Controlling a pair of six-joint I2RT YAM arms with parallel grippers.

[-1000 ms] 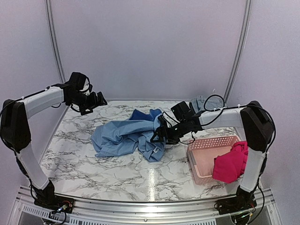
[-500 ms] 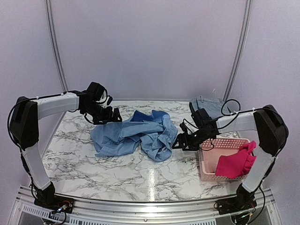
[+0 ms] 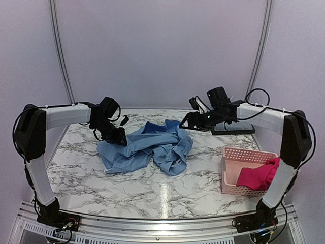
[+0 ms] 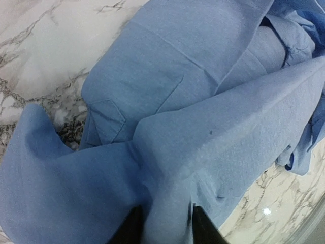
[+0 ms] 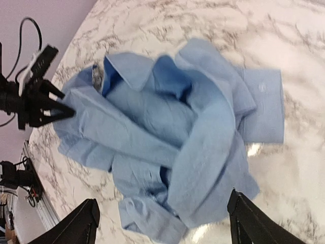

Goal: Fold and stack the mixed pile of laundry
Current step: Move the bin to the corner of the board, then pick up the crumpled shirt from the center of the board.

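Note:
The light blue shirt (image 3: 152,145) lies crumpled mid-table, also filling the left wrist view (image 4: 193,101) and the right wrist view (image 5: 167,132). My left gripper (image 3: 120,138) is down at the shirt's left upper edge; in its own view (image 4: 165,226) a ridge of blue cloth is pinched between the narrow-set fingers (image 4: 133,229). My right gripper (image 3: 187,122) hovers above the shirt's far right side, and its fingers (image 5: 244,218) stand wide apart around nothing. The magenta-red garment (image 3: 256,175) hangs over the front right of the basket.
A pink lattice basket (image 3: 238,151) stands at the near right of the marble table (image 3: 81,173). A flat dark tray (image 3: 234,129) lies at the back right, under the right forearm. Pale walls close the back and sides.
The left arm came down onto the shirt's left edge and closed on it. The right arm rose from beside the basket to above the shirt. The basket shifted right.

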